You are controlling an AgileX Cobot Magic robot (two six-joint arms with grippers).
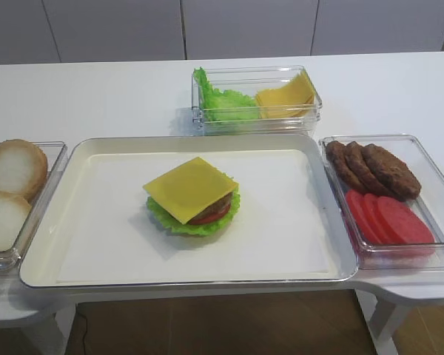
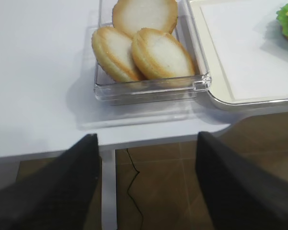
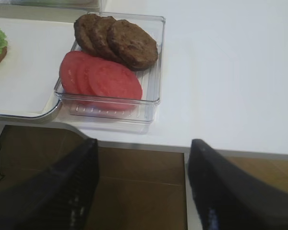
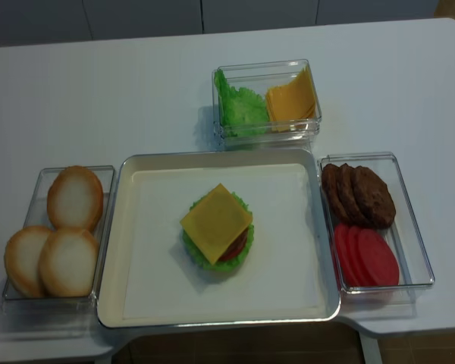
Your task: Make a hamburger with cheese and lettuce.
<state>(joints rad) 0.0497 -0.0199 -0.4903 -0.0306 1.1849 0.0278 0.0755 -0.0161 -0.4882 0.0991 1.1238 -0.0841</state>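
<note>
On the tray (image 1: pixel 74 222), centre: hamburger (image 1: pixel 196 216), cheese (image 1: pixel 190 188) laid on top; left gripper (image 2: pixel 146 187) and right gripper (image 3: pixel 141 184) both spread, empty, off the bench; next, probably, a bun (image 2: pixel 162 53) to cap it.

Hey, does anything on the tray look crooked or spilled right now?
Nothing spilled. The cheese lies corner-on across the hamburger, its corners overhanging the lettuce rim, and no top bun is on yet.

Buns (image 4: pixel 57 241) sit left on the counter (image 4: pixel 98 91), lettuce (image 4: pixel 241 110) far, patties (image 4: pixel 359 194) and tomato slices (image 4: pixel 366 255) right.
</note>
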